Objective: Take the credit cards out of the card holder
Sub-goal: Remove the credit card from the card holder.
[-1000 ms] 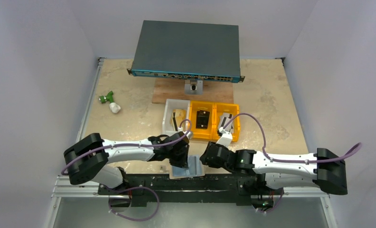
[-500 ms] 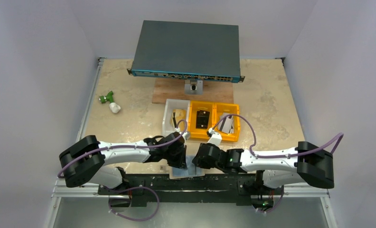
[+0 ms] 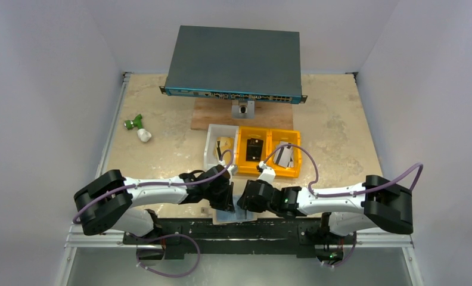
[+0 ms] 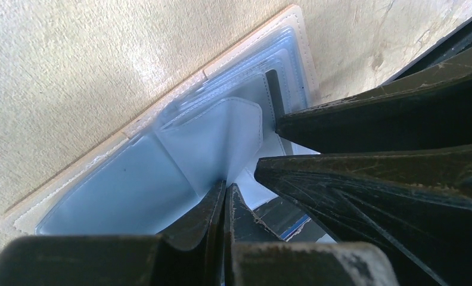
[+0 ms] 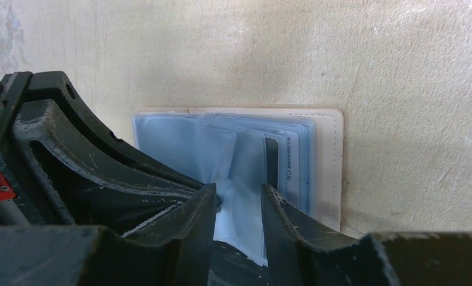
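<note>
Card holder [image 4: 102, 196] mostly hidden from above; left hand [image 4: 224, 192] clenched on it, right hand [image 5: 236, 198] released, straddling.

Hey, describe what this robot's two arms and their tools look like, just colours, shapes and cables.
The left arm and right arm have white link shells between bulky black joint housings. A purple cable loops loosely along each. The left tool and right tool carry black, scuffed, ribbed fingers tapering to narrow tips. No sleeves or readable markings show.
</note>
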Controlling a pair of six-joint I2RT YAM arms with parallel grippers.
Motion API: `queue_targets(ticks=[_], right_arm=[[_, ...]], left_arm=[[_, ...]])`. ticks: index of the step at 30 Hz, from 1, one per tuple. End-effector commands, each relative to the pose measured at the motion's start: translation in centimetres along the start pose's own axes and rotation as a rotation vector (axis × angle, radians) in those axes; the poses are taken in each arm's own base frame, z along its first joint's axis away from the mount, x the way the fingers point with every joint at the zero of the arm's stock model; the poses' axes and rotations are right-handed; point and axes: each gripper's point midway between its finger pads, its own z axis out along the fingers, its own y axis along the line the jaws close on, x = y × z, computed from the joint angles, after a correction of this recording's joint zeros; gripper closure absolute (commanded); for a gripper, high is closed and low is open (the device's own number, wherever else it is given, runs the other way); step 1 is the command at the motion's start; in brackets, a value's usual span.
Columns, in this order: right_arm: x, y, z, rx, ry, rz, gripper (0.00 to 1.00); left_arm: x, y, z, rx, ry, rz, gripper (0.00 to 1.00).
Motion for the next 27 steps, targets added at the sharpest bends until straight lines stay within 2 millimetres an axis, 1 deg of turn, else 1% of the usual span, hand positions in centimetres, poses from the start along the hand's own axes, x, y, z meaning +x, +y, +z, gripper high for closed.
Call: queue_targets(ticks=[1,7,9,11,15,18,22,25,27], right_arm=[[-0.3,0.8,0.1,-0.016,-0.011,0.037,0.66],[-0.4,-0.2,-0.1,0.008,-0.021,0.052,0.65],[-0.4,-0.8,-0.1,0.031,-0.025,0.055,0.65],[-0.4,-0.9,-0.2,0.028,-0.026,0.057,0.65],[0.2,-0.3,0.1,-0.004,0.003,0.053,0.65],[0.7,0.2,1.0,-0.003,0.018,0.034,0.65],[1.3,1.1,1.7,-0.028,0.046,0.031,0.68],[1.6,1.4,1.4,-0.047,0.064,0.053,0.72],[1.2,1.1,1.1,-0.046,0.046,0.068,0.74]], left_arm=[[1.9,2.6,0.4,-0.081,0.057,-0.023,1.00],[2.0,3.2,0.4,-0.106,0.065,-0.036,1.00],[2.1,3.4,0.3,-0.118,0.066,-0.040,1.00],[2.1,3.5,0.3,-0.120,0.067,-0.041,1.00],[2.1,3.4,0.3,-0.117,0.067,-0.041,1.00],[1.9,3.2,0.3,-0.108,0.063,-0.039,1.00],[1.8,2.9,0.3,-0.097,0.058,-0.036,1.00],[1.6,2.7,0.1,-0.089,0.050,-0.033,1.00],[1.5,2.5,-0.1,-0.085,0.049,-0.029,1.00]])
